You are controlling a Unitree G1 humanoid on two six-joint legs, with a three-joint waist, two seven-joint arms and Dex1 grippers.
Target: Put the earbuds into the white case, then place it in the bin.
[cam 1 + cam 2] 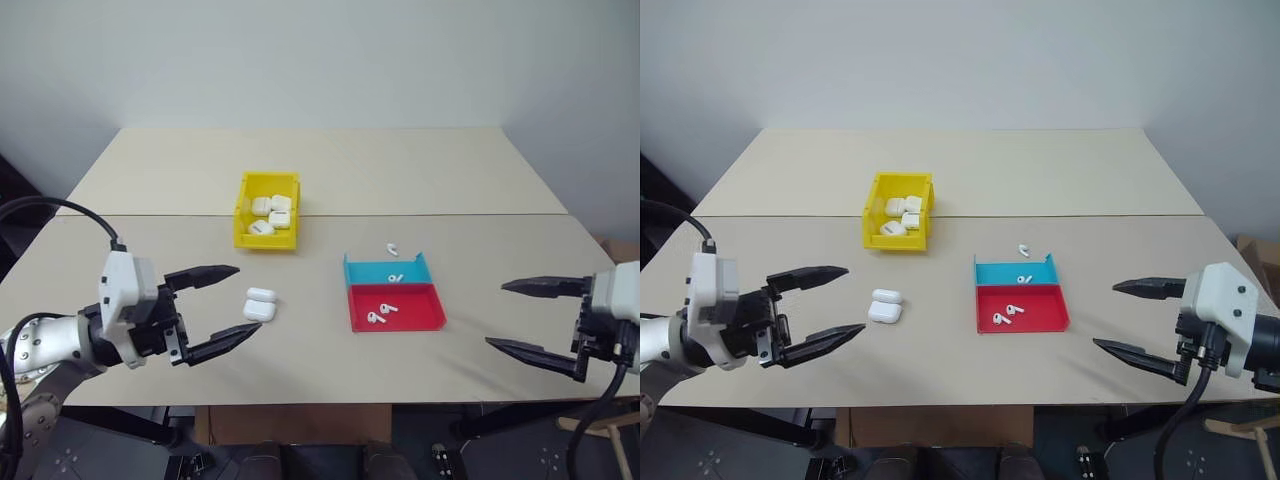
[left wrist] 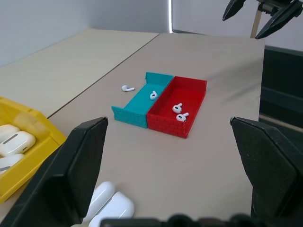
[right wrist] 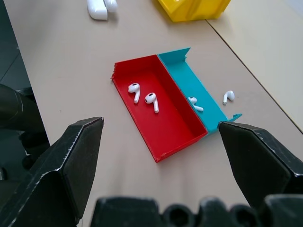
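Observation:
The white case (image 1: pixel 260 303) lies on the table's near left as two rounded halves side by side. My left gripper (image 1: pixel 856 298) hovers open just to its left, with nothing between its fingers. Behind the case stands the yellow bin (image 1: pixel 242 212), with several white cases inside. Two earbuds (image 1: pixel 380 312) lie in the red tray (image 1: pixel 420 318), one earbud (image 1: pixel 396 278) lies in the blue tray (image 1: pixel 362 272), and another (image 1: pixel 392 249) lies on the table behind it. My right gripper (image 1: pixel 495 314) hangs open and empty to the right of the trays.
The red and blue trays touch each other at mid-table. A seam (image 1: pixel 450 214) between two tabletops runs just behind the bin's middle. Bare tabletop lies between the case and the trays, and the table's front edge (image 1: pixel 400 403) is close to both grippers.

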